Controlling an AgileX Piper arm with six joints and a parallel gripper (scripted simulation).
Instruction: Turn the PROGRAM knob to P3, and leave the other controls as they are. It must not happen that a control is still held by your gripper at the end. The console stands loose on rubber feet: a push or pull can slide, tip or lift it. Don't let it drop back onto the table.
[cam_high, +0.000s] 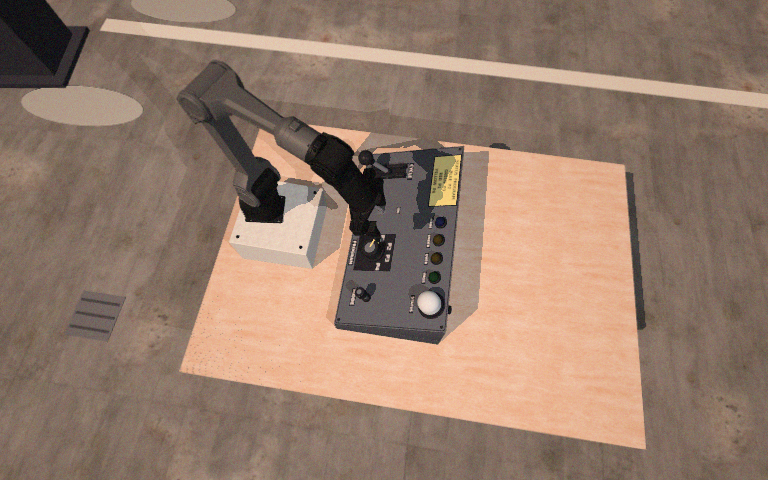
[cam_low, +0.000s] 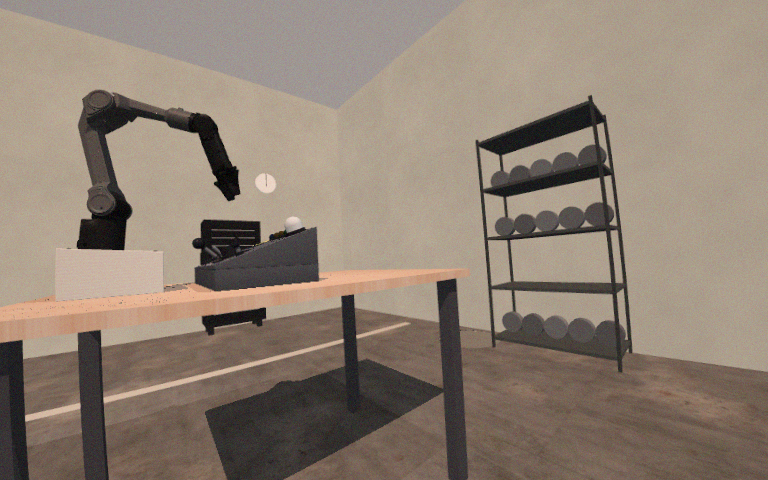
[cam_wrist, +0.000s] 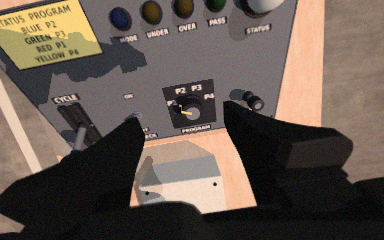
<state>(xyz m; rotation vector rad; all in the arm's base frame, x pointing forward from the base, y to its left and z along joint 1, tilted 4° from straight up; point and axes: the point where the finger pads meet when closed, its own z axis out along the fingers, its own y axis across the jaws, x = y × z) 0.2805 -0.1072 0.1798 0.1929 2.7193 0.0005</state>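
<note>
A grey sloped console (cam_high: 396, 283) (cam_low: 271, 260) (cam_wrist: 150, 65) stands on the wooden table (cam_high: 538, 311) (cam_low: 368, 280). Its black PROGRAM knob (cam_high: 372, 247) (cam_wrist: 190, 110) sits near the console's edge on the robot side, with marks P1 to P4 around it. Its yellow pointer aims at about P1. My gripper (cam_high: 362, 226) (cam_low: 229, 191) (cam_wrist: 181, 119) is open and empty. It hangs well above the knob, with the knob framed between the two black fingers in the wrist view. The left finger hides part of the small switch beside the knob.
On the console are a CYCLE lever (cam_high: 376, 164) (cam_wrist: 80, 135), a MODE toggle (cam_high: 362, 293) (cam_wrist: 254, 101), a white STATUS dome (cam_high: 429, 301) (cam_low: 292, 223), a row of lamps (cam_wrist: 151, 11) and a yellow legend plate (cam_high: 445, 180) (cam_wrist: 45, 32). The arm stands on a white pedestal (cam_high: 283, 237) (cam_low: 107, 274). A shelf rack (cam_low: 552, 226) stands far off.
</note>
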